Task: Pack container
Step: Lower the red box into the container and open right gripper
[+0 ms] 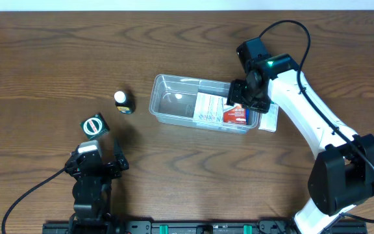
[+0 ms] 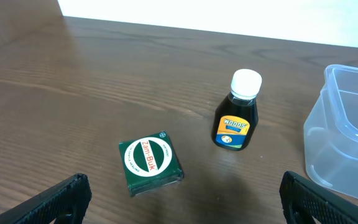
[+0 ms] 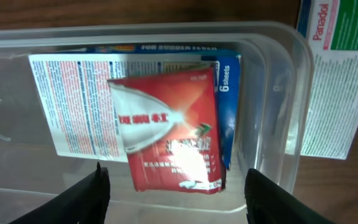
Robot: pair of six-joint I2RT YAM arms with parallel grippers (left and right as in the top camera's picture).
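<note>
The clear plastic container [image 1: 164, 97] sits at the table's middle. Inside it lie a white and blue box [image 1: 208, 106] and a red box [image 1: 235, 116] on top of it, also in the right wrist view [image 3: 173, 127]. My right gripper [image 1: 247, 104] hovers open over the container's right end, with the red box below and between its fingers [image 3: 174, 193]. My left gripper [image 1: 96, 170] is open and empty near the front left [image 2: 182, 199]. A green Zam-Buk box [image 2: 150, 163] and a dark bottle with a white cap [image 2: 236, 119] stand on the table ahead of it.
A Panadol box [image 3: 334, 74] lies flat on the table just outside the container's right end, also in the overhead view [image 1: 269, 119]. The container's left wall [image 2: 340, 137] shows at the right of the left wrist view.
</note>
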